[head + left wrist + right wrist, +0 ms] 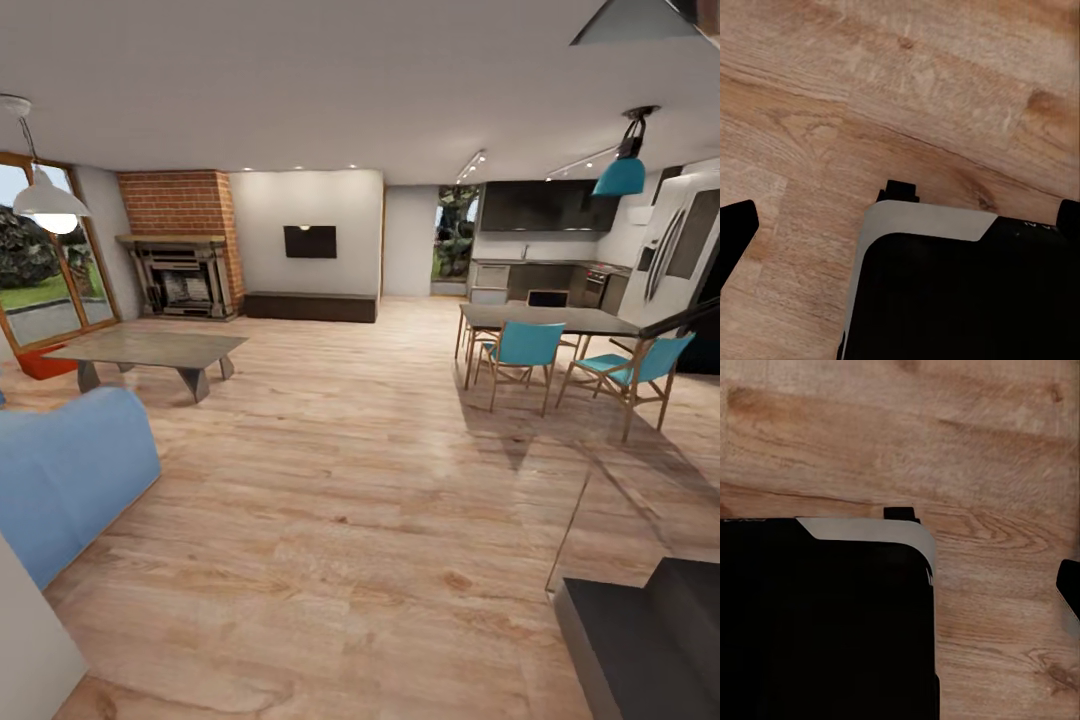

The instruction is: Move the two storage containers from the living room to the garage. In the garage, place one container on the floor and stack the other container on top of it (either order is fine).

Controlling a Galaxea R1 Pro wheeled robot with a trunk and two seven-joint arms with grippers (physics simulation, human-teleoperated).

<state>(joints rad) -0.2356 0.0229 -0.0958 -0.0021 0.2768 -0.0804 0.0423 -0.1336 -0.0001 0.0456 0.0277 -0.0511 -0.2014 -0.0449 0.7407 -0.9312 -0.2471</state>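
I am in the living room, on its light wood plank flooring [360, 480]. A red-orange box-like shape [40, 363], probably one storage container, peeks out at the far left behind the low coffee table [150, 348]; the table hides most of it. The second container is out of view. My left gripper [900, 225] hangs open over the planks and my own dark base [960, 300], its fingertips [736, 229] far apart and empty. My right gripper [900, 585] is also spread, with one fingertip [1071, 585] at the picture's edge and nothing held.
A blue sofa [70, 470] stands close at the left, with a brick fireplace [180, 260] and wall TV [309, 241] beyond. A dining table [550, 320] with teal chairs [525, 350] is at the right. A dark step [650, 640] and glass panel [600, 520] sit near right.
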